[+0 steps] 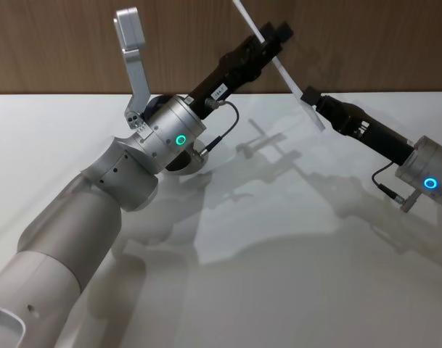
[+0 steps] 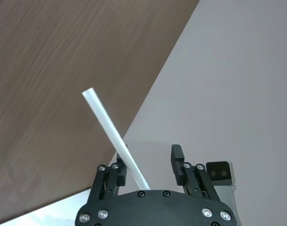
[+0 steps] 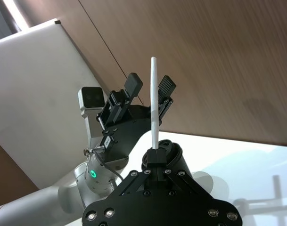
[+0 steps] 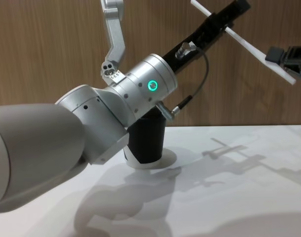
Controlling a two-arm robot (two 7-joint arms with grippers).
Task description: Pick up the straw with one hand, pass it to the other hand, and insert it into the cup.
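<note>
My right claw is closed on the straw, pinching it near its lower end and holding it up in the air on a slant, well above the surface; my left claw is open, with one finger on either side of the straw higher up its length, and the tube lies close against one finger and clear of the other; I judge this to be the hand-over, with the second grip not yet made. The straw looks very light and thin-walled, straight and fairly stiff along its length but easy to crush or kink if I squeeze hard; its smooth white skin may let it slip or swivel in a two-finger pinch, so I would close my left claw gently around the middle, apart from my right claw, and leave a long free end below for the insertion. The black paper cup stands upright on the surface, directly behind and below my left wrist; the wrist hides its top, so I cannot tell how the lid sits, where its opening is, or whether anything is inside. The cup itself looks light enough to tip if the straw comes in at an angle.
</note>
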